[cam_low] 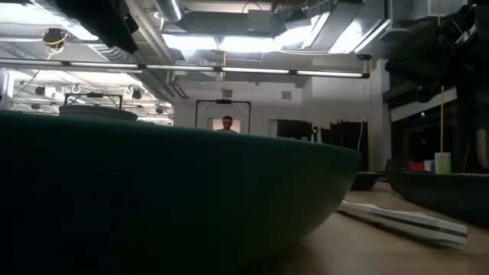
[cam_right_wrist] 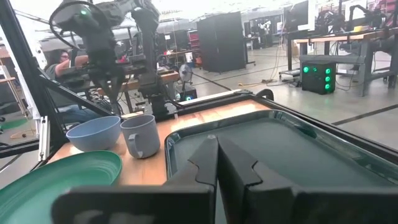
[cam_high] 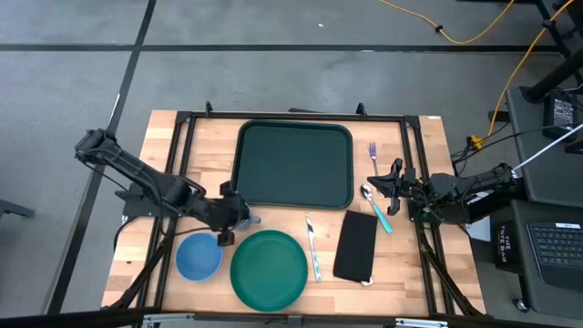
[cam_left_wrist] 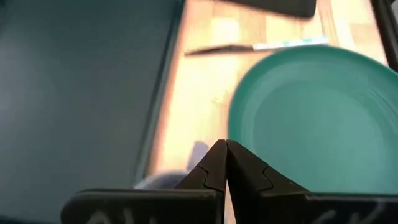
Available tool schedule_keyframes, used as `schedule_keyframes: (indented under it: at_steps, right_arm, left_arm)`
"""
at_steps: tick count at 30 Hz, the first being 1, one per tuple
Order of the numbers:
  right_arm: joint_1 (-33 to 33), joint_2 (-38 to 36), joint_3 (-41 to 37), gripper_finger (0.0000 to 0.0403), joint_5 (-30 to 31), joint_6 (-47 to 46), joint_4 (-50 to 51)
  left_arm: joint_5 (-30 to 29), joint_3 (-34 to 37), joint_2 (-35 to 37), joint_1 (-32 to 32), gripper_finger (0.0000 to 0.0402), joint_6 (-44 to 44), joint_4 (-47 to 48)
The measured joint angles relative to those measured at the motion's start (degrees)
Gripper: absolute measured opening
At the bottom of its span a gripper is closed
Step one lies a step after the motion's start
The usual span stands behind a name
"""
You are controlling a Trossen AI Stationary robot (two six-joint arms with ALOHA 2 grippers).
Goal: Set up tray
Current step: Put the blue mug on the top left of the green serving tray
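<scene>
The dark green tray (cam_high: 296, 164) lies flat at the table's far middle, and shows in the right wrist view (cam_right_wrist: 286, 149) and the left wrist view (cam_left_wrist: 74, 93). My left gripper (cam_high: 228, 217) is shut (cam_left_wrist: 225, 144), just off the tray's near left corner and beside a grey-blue cup (cam_high: 246, 220). My right gripper (cam_high: 386, 182) is shut (cam_right_wrist: 217, 140), high above the table, just to the right of a fork (cam_high: 373, 153) and a spoon (cam_high: 375, 208). A round green plate (cam_high: 267, 269) rests on the table near the front edge.
A blue bowl (cam_high: 199, 257) stands left of the plate. A knife (cam_high: 312, 248) and a black napkin (cam_high: 355, 246) lie to the plate's right. The plate (cam_low: 153, 191) fills the lower left of the low view. A black frame (cam_high: 182, 146) borders the table.
</scene>
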State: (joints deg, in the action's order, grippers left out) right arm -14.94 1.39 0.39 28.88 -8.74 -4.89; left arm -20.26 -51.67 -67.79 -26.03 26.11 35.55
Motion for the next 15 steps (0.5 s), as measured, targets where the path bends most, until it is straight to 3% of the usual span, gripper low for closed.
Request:
schedule_keyframes:
  at_steps: [9,15]
  right_arm:
    - [0.0,0.0,0.0,0.0010,0.0,0.0,0.0]
    - [0.0,0.0,0.0,0.0010,0.0,0.0,0.0]
  left_arm:
    - [3.6,-13.8,-8.5,-1.3,0.0001,10.1,18.4]
    - [6.5,-15.9,-10.3,-1.3,0.0005,10.8,20.0]
